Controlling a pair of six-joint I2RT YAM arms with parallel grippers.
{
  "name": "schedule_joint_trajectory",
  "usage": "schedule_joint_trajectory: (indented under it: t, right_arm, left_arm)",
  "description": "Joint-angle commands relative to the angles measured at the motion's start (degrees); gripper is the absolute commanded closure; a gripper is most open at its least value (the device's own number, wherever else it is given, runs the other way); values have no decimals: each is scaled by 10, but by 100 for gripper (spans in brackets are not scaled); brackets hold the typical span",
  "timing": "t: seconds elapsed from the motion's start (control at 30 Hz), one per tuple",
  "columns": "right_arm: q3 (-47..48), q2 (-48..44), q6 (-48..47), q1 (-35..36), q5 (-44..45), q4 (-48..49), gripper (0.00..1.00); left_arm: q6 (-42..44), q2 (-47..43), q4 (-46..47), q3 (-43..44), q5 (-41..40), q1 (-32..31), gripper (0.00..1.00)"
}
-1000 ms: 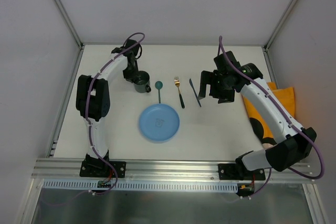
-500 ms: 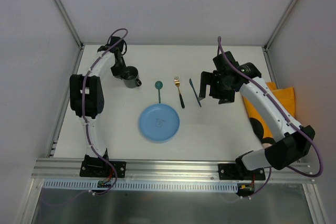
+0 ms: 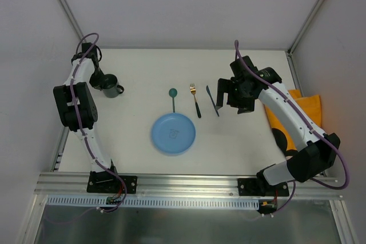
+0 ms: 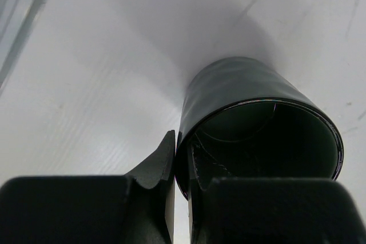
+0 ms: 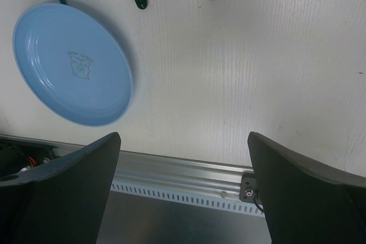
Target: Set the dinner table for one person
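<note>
Blue plate (image 3: 173,133), one; beyond it one spoon (image 3: 173,99), one fork (image 3: 195,100), one knife (image 3: 212,100). My left pincer (image 4: 182,154) pinches one mug (image 4: 251,98); right pincer (image 5: 183,136) gapes.

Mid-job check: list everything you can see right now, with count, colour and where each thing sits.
mug: one, black, far left of the table, gripped at its rim
spoon: one, teal, just beyond the plate, leftmost of the cutlery
fork: one, gold head, dark handle, between spoon and knife
knife: one, dark blue, right of the fork
plate: one, light blue, centre
cloth: one, orange, right edge, partly under the right arm
table: one, white
left pincer: shut on the mug's wall
right pincer: open, empty, right of the knife
</note>
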Motion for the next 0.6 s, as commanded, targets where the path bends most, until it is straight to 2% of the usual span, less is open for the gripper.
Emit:
schedule_joint_trajectory:
  t: [0.0,0.17,0.33,0.37,0.4,0.47,0.53,0.57]
  right_arm:
    - [19,-1,-7,3,1,-16,1]
    - [19,-1,-10,3,1,-16,1]
    - [18,-1,-13,3,-2,-15,1]
    - [18,-1,-13,3,-3,-15,0]
    - [18,-1,-13,3,-6,-15,1]
    - [18,-1,-15,3,-9,-15,0]
    - [13,-2,-17,3,-10,-15,1]
    - [12,-2,-19,3,-11,-15,1]
  left_arm:
    - [14,-14,-23,-2,-34,32,100]
    - [12,-9,-24,12,-31,56,100]
    - [12,-2,-24,25,6,67,98]
    - [12,-6,-23,26,18,66,72]
    - [10,-7,-23,27,26,66,51]
    - [6,-15,-22,34,43,66,15]
    - [5,-24,-22,41,50,66,3]
    - [3,-36,-22,46,53,65,1]
